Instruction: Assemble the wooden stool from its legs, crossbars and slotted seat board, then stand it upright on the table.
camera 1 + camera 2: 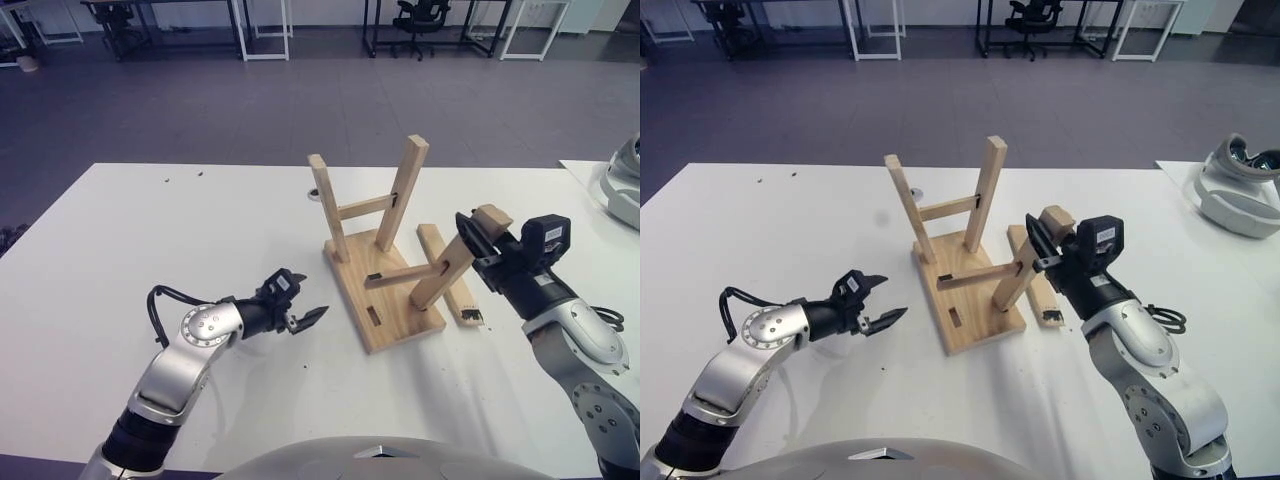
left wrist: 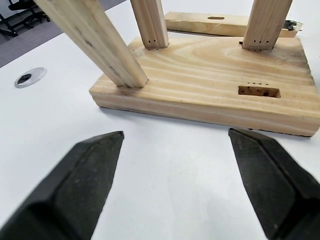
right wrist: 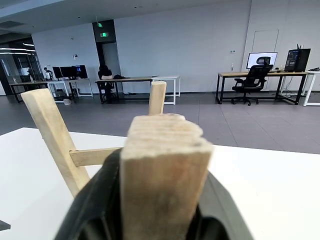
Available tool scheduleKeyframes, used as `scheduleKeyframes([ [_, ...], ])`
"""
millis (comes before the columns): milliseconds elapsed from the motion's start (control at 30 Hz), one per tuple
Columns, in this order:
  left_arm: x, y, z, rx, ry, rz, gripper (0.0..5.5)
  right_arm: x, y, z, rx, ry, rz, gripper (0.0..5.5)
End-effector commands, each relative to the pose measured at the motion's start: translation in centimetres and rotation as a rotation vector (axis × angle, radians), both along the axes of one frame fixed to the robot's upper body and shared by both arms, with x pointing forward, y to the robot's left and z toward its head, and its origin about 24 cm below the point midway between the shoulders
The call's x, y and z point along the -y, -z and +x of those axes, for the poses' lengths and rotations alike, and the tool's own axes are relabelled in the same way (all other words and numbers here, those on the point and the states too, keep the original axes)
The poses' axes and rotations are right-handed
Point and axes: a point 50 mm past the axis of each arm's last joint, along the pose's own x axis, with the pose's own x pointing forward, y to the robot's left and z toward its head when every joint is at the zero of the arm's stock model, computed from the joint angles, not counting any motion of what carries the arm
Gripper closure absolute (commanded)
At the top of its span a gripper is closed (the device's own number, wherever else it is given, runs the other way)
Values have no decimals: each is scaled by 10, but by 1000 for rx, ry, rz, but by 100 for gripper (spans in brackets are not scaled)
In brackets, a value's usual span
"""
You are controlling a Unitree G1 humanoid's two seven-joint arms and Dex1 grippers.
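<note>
The slotted seat board (image 1: 372, 322) lies flat on the white table. Two legs (image 1: 328, 205) (image 1: 403, 190), joined by a crossbar (image 1: 365, 208), stand in its far side. A third leg (image 1: 447, 272) leans tilted over the board's right corner, and its crossbar (image 1: 400, 275) reaches left across the board. My right gripper (image 1: 478, 238) is shut on this leg's upper end (image 3: 165, 165). Beside the board's right edge lies a loose leg (image 1: 462, 300). My left gripper (image 1: 303, 318) hovers open just above the table, left of the board, with its fingers (image 2: 85, 170) facing the board's edge (image 2: 210, 107).
A white headset (image 1: 1240, 190) rests on the neighbouring table at the far right. A round cable hole (image 2: 30, 77) sits in the table behind the stool. An open slot (image 2: 258, 91) shows in the board's near side. Bare table surrounds the left arm.
</note>
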Motion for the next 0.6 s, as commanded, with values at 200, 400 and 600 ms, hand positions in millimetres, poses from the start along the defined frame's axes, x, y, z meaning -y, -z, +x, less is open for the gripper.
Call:
scheduleKeyframes([
  [200, -6, -2, 4, 11, -44, 24, 163, 16, -6, 7, 32, -16, 50, 393],
  [400, -15, -1, 6, 19, -73, 35, 163, 15, -84, 17, 295, -218, 121, 275],
  [600, -16, -3, 11, 32, -90, 25, 163, 69, -118, 62, 308, 1, 210, 161],
])
